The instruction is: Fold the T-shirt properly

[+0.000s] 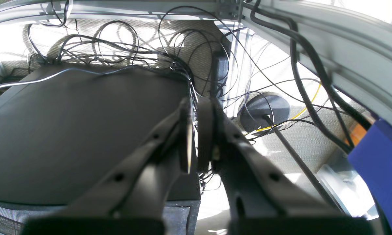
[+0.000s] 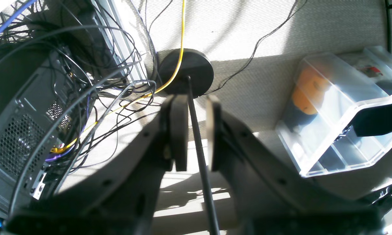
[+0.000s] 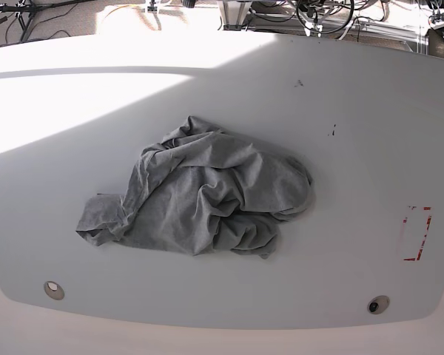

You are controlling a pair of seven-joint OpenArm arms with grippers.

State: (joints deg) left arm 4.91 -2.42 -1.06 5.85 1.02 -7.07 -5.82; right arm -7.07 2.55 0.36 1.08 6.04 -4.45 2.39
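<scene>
The heather-grey T-shirt [image 3: 207, 200] lies crumpled in a heap on the white table [image 3: 355, 133], left of the middle, with one sleeve bunched toward the near left. The tips of both arms show at the far edge of the base view, and the shirt appears in no wrist view. My left gripper [image 1: 196, 107] is shut and holds nothing; it points off the table at a black case and cables. My right gripper [image 2: 196, 104] has its pads a little apart and empty, and through the gap I see a thin black pole on the floor behind.
A red rectangle mark [image 3: 415, 234] sits near the table's right edge, and two round holes [image 3: 53, 289] [image 3: 375, 304] lie along the front. Off the table are a black computer case [image 1: 85, 130], tangled cables [image 2: 85, 98], a round stand base [image 2: 186, 70] and a clear plastic box [image 2: 339, 114].
</scene>
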